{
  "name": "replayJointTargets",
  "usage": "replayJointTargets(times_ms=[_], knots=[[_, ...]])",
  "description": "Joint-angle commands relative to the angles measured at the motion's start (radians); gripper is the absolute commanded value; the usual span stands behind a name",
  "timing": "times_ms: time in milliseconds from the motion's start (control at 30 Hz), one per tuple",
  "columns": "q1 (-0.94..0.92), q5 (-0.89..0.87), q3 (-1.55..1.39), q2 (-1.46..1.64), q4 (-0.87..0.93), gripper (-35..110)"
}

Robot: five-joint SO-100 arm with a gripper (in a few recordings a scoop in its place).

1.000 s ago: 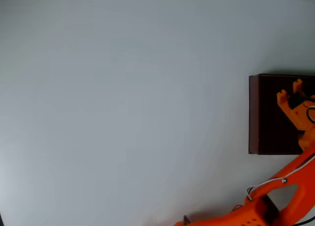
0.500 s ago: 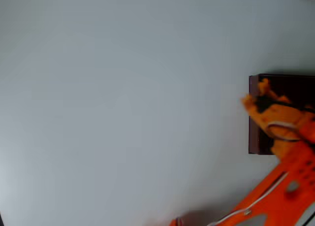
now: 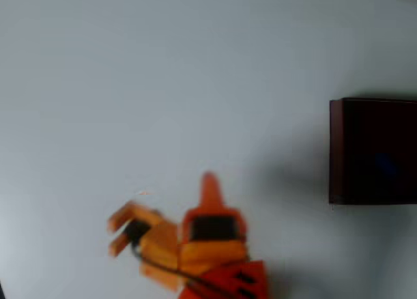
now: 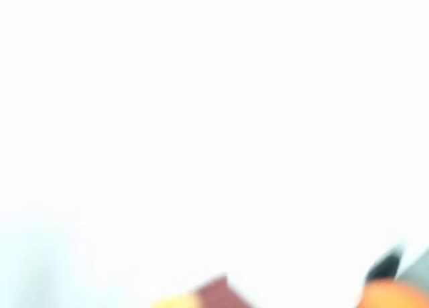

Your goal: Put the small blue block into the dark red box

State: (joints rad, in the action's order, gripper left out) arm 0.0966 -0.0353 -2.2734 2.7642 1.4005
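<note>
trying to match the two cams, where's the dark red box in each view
Overhead view: the dark red box sits at the right edge, about mid-height, cut off by the frame, with a faint blue spot in its dark interior.
Wrist view: a blurred dark red corner at the bottom edge, a little left of centre, probably the same box.
Shared landmark: the pale table around the box.

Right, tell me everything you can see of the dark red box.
The dark red box sits on the pale table at the overhead view's right edge, which cuts it off. Its walls are dark maroon and its open inside is near black, with a faint bluish smudge too dim to identify. It lies square to the frame, and nothing visibly touches it.
</note>
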Motion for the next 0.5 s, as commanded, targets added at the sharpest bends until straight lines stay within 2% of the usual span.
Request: replayJointTargets(times_ms=[0, 133, 333, 467], knots=[[0.147, 0.008, -0.158, 0.183, -0.008, 0], [0.316, 0.058, -0.264, 0.238, -0.046, 0], [0.453, 0.153, -0.425, 0.293, -0.066, 0], [0.494, 0.186, -0.591, 0.551, -0.044, 0]])
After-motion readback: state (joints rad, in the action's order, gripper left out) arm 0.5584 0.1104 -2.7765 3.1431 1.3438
